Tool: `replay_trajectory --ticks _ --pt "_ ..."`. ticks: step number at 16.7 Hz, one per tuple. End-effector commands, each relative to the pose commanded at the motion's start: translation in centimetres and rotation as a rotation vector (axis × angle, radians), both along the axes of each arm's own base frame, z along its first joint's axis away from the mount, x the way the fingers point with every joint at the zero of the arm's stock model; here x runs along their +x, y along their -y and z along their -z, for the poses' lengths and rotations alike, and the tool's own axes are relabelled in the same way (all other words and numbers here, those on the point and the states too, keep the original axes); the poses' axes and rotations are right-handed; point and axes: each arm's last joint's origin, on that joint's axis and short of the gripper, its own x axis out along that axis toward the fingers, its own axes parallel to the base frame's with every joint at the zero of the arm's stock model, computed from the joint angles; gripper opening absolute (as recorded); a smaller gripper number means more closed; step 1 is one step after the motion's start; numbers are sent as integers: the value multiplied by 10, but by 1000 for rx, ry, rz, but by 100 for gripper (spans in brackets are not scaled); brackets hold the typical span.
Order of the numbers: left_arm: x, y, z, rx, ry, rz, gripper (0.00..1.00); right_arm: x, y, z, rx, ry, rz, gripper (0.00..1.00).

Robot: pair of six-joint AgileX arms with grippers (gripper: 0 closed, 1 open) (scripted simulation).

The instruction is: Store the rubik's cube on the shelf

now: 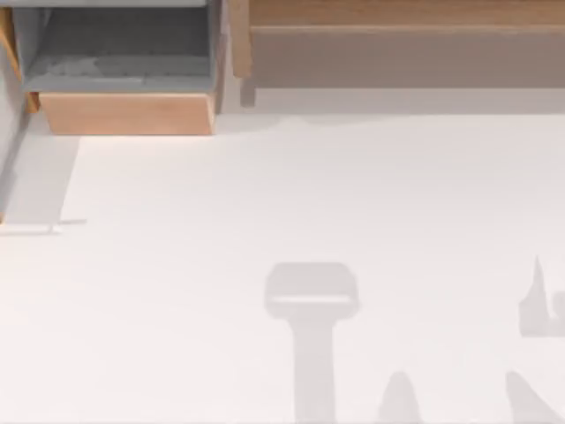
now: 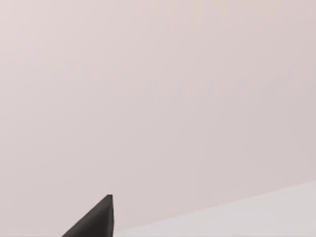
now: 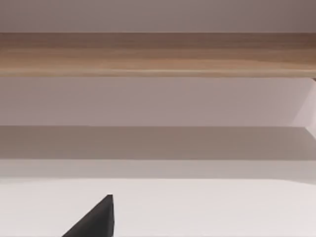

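- I am watching the right gripper point(image 3: 96, 219) through its wrist camera. It is facing the shelf point(image 3: 158, 54), which is lying straight ahead of it and higher than it, with the white table point(image 3: 197, 207) stretching beneath.
- I cannot tell whether this pincer is apart, together or clamped on anything; just a dark tip is poking into the picture.
- The left gripper point(image 2: 96, 219) is pointing at a bare pale wall, with an edge of table below it. I cannot tell its state either.
- I cannot tell where the rubik's cube is. I am judging it as not yet stored, since the stretch of ledge ahead of the right gripper is looking bare.
- From above, the shelf point(image 1: 406, 13) is sitting at the far right, and a grey-lined box compartment point(image 1: 124, 113) at the far left.
- Risks I am weighing:
  - Reaching forward without knowing the grip could drop the cube short onto the table.
  - Going in too low could knock the tan front board instead of clearing the ledge.
  - Drifting toward the box compartment would be storing it in the wrong place.
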Motion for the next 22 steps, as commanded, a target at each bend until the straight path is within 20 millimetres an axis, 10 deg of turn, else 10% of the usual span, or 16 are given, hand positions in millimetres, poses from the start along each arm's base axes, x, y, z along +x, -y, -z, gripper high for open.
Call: replay_trajectory --ticks 10,15,22 --pt "93 103 -23 -543 -474 -129 100 0 0 0 0 0 0 100" --pt "109 147 -10 -641 -691 -200 100 0 0 0 0 0 0 100" --pt "111 156 -4 -657 -746 -221 100 0 0 0 0 0 0 100"
